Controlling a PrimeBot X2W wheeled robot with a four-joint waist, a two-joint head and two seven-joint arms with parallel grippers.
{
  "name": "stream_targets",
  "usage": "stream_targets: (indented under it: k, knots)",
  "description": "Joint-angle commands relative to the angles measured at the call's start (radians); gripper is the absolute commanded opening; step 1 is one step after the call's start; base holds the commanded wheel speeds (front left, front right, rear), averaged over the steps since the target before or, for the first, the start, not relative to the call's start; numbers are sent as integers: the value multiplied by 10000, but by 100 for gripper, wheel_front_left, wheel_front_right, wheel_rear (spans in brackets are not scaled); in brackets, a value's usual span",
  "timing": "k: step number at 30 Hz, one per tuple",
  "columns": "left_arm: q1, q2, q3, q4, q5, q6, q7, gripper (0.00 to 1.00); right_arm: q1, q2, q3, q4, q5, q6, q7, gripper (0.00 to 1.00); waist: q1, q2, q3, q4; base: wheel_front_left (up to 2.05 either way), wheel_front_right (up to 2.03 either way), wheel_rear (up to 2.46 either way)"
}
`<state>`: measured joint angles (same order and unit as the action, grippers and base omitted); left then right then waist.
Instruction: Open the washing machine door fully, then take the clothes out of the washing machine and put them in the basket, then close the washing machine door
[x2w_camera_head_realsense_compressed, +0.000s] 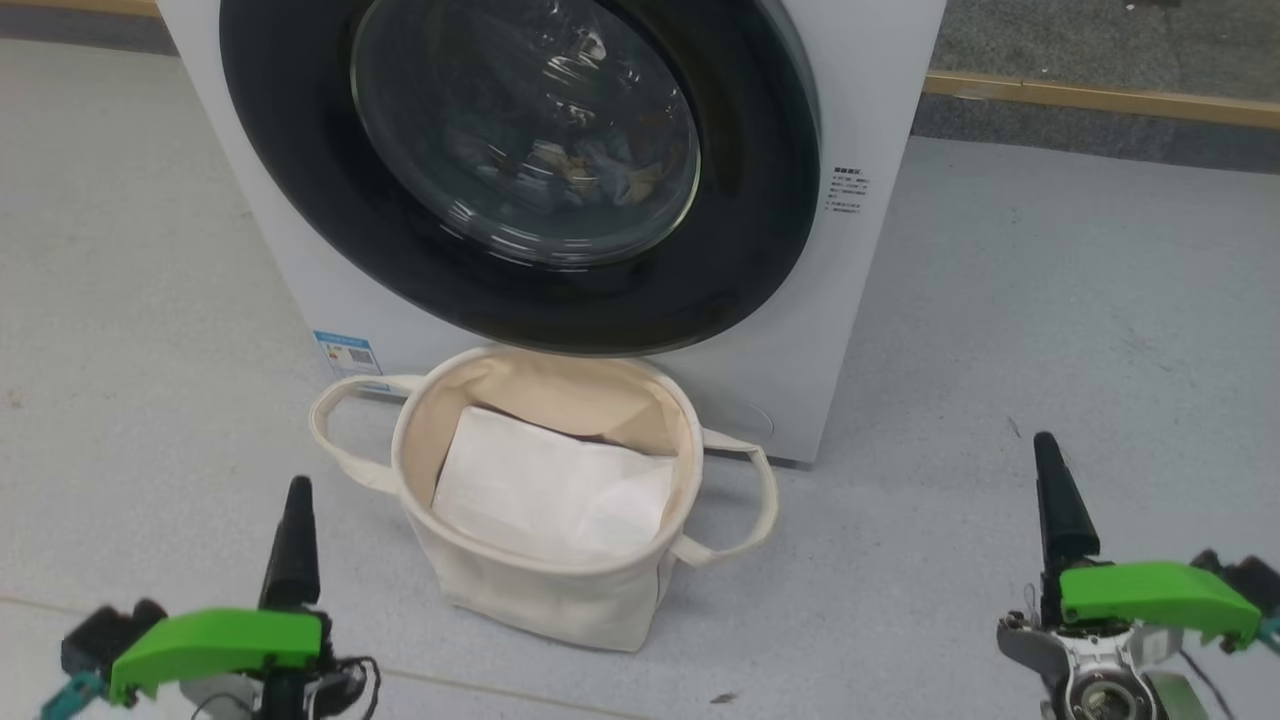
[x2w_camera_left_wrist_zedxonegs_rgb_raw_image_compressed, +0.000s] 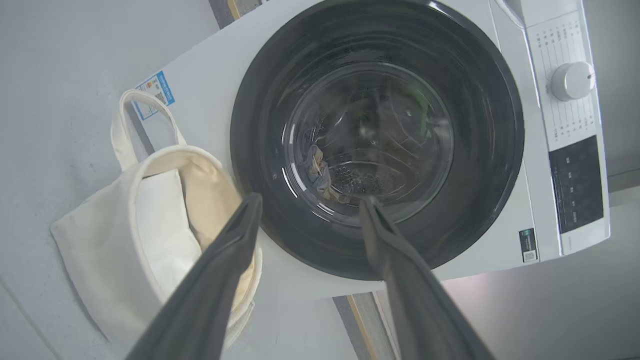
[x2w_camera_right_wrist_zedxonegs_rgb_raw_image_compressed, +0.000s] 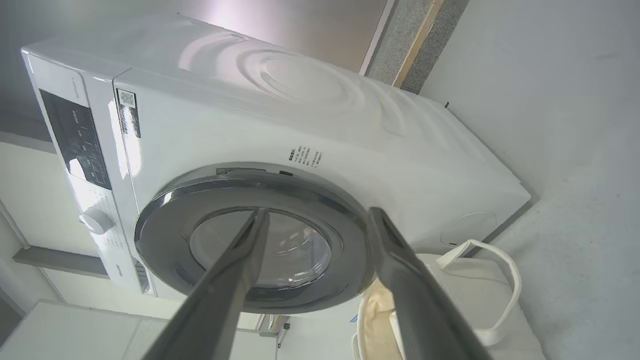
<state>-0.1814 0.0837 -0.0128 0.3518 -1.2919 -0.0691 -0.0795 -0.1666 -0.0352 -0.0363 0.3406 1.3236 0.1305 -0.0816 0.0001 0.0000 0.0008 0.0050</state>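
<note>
left gripper (x2w_camera_left_wrist_zedxonegs_rgb_raw_image_compressed: 311, 199), right gripper (x2w_camera_right_wrist_zedxonegs_rgb_raw_image_compressed: 318, 211) spread, basket (x2w_camera_head_realsense_compressed: 545, 600), door (x2w_camera_head_realsense_compressed: 525, 130) closed

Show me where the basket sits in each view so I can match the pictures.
Head view: the basket stands low at centre, just below the washing machine door.
Left wrist view: the basket is at lower left, left of the door.
Right wrist view: the basket is at bottom right, below and right of the door.
Shared landmark: the door's wide black ring.
</note>
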Motion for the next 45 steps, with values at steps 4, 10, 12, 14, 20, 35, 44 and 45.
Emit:
stream_targets:
  k: [4, 10, 12, 14, 20, 35, 44, 45]
  knots:
    - [-771, 530, -172, -552, 1930, 329, -218, 100, -758, -107, 148, -611, -1979, 2, -197, 100, 0, 0, 54, 4, 0, 0, 0]
    - [-971, 745, -721, -494, 4195, 771, -393, 100, -822, -101, 211, -1141, -5081, 2, -372, 100, 0, 0, 113, 8, 0, 0, 0]
    - [-1052, 789, -850, -456, 4800, 909, -452, 100, -837, -100, 292, -1283, -6029, 2, -430, 100, 0, 0, 123, 4, 0, 0, 0]
    - [-1140, 870, -1015, -404, 5418, 1045, -511, 100, -856, -101, 350, -1390, -6707, 2, -489, 100, 0, 0, 129, 4, 0, 0, 0]
    - [-1409, 1125, -1437, -267, 6996, 1425, -686, 100, -950, -107, 365, -1539, -8356, 2, -664, 100, 0, 0, 91, 26, 0, 0, 0]
    - [-1752, 1403, -1685, -211, 8816, 1881, -1095, 100, -1270, -122, 585, -1394, -10546, 2, -1073, 100, 0, 0, 19, 12, 0, 0, 0]
    - [-1843, 1289, -1230, -558, 9122, 1700, -1358, 100, -1425, -133, 609, -1406, -11004, 2, -1337, 100, 0, 0, -24, -27, 0, 0, 0]
    - [-1860, 1315, -1172, -601, 9214, 1682, -1388, 100, -1445, -134, 618, -1410, -10991, 2, -1366, 100, 0, 0, -28, -30, 0, 0, 0]
